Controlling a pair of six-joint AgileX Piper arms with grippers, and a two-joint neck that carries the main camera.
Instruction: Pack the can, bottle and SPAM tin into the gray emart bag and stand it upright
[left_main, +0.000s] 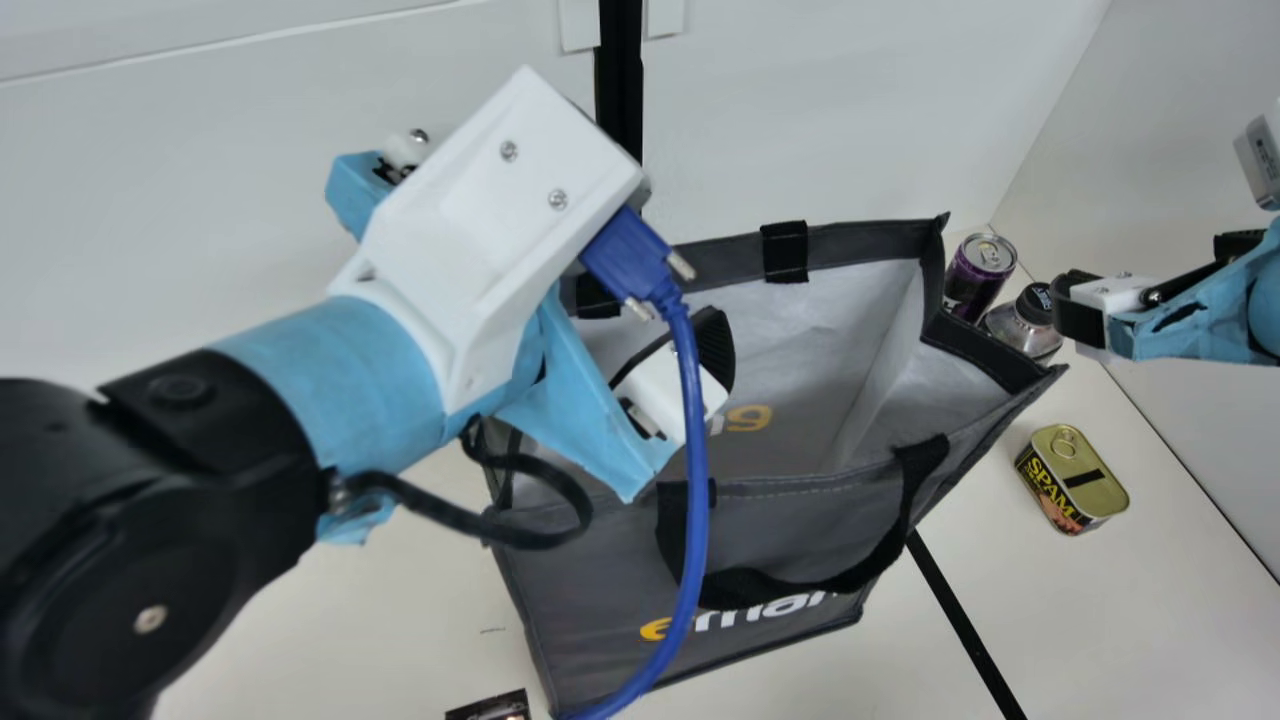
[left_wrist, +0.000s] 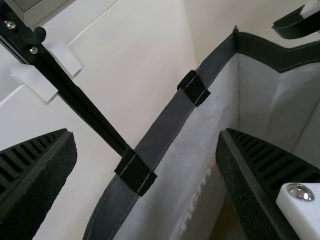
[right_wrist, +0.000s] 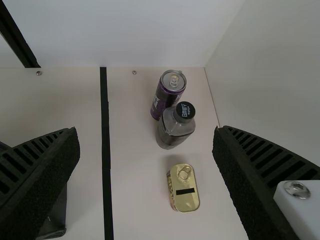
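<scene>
Left gripper spread wide by the bag; right gripper wide too! Can by the table's far right corner, bottle just beside, SPAM tin nearer, toward the right edge.

wall, back: plain white | wall, side: pale, meets back at corner | black post upright against back wall, white tabs beside it | table: cream, black strip across top | light: soft, even
</scene>
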